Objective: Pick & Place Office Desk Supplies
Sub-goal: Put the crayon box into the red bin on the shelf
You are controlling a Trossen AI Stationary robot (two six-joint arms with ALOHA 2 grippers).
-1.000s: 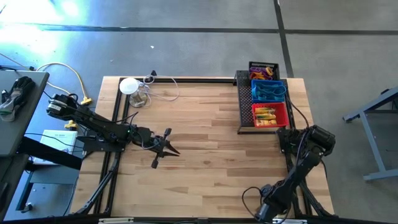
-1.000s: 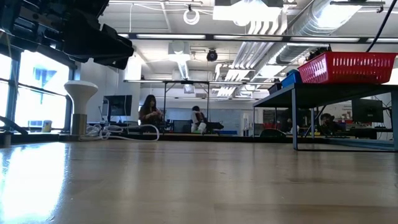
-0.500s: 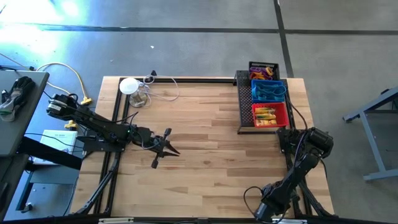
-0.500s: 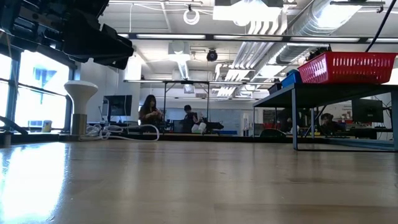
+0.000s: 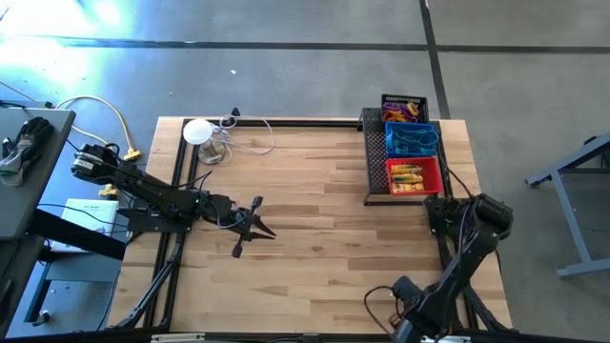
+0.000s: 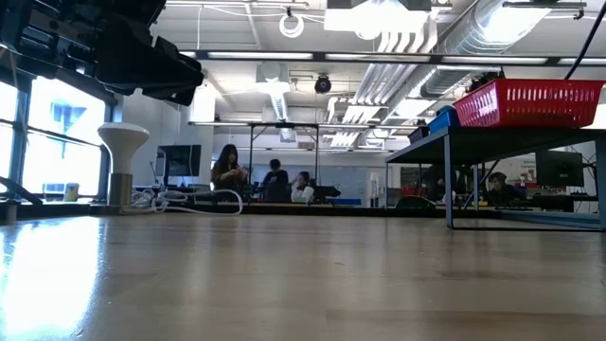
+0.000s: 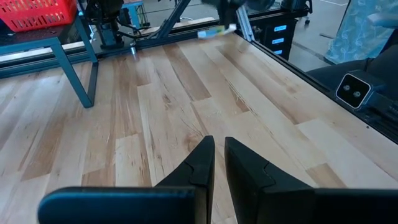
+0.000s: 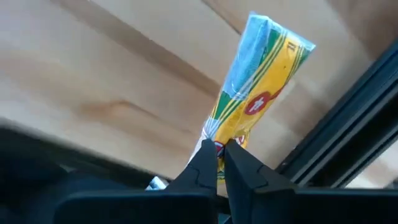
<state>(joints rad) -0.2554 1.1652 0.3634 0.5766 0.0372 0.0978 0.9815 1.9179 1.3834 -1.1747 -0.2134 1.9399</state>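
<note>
Yellow crayon packet (image 8: 258,99), at the high view's lower right table edge, is pinched at its tip by the right gripper (image 8: 216,163), already lifted off the table. Left gripper (image 5: 254,227) waits centre-left, fingers together, empty.

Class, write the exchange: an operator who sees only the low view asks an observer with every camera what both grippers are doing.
Operator: I see bare wood. Where is the right gripper?
Observer: The right gripper is near the table's right edge, shut on the end of a yellow packet.
Operator: And the left?
Observer: The left gripper hovers over the table's left-middle, shut and empty.
Operator: What's in the red basket?
Observer: The red basket holds small yellow items.
</note>
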